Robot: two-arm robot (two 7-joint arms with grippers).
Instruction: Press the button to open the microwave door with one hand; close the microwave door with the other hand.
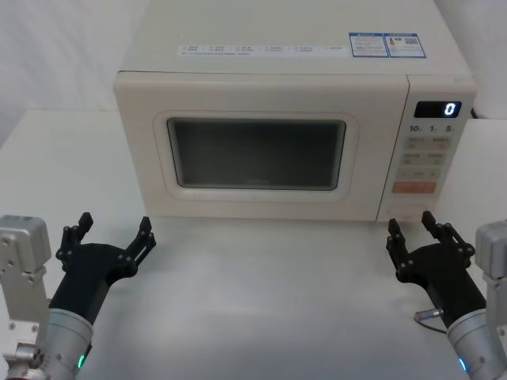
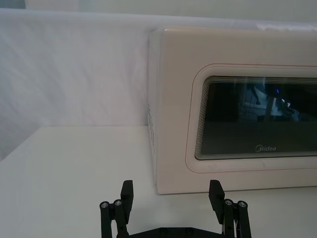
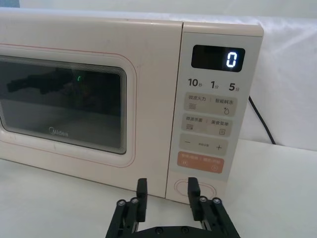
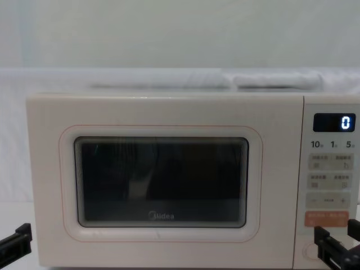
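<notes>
The right gripper (image 1: 412, 225), black plastic on a silver cylindrical wrist with a blue light, hovers low over the white table (image 1: 261, 301) just in front of the cream microwave's bottom right corner, its two fingers spread wide and holding nothing. In the right wrist view the right gripper (image 3: 167, 192) points at the foot of the narrow control panel (image 3: 218, 99), and the large cream oval-cornered push button (image 3: 198, 188) with its raised rim sits just beyond the fingertips (image 3: 193, 187), partly hidden behind one of them; whether that finger touches the button cannot be told. In the chest view the right gripper (image 4: 336, 233) shows at the lower right, in front of the panel's lowest part.

The button lies at the bottom of the control panel, directly under the orange rectangular key (image 3: 202, 161), which in turn sits below the pale keys and the dark digital display (image 3: 218, 58) reading "0".

The microwave door (image 1: 257, 150), a wide cream panel with a dark rounded-rectangle window, a thin pinkish outline and a "Midea" logo, is shut flush with the front of the microwave, to the left of the control panel.

The left gripper (image 1: 113, 233), also black plastic on a silver arm, hangs over the table near the microwave's front left corner, apart from it, fingers spread wide and empty. In the left wrist view the left gripper (image 2: 171, 194) faces the door's lower left edge.
</notes>
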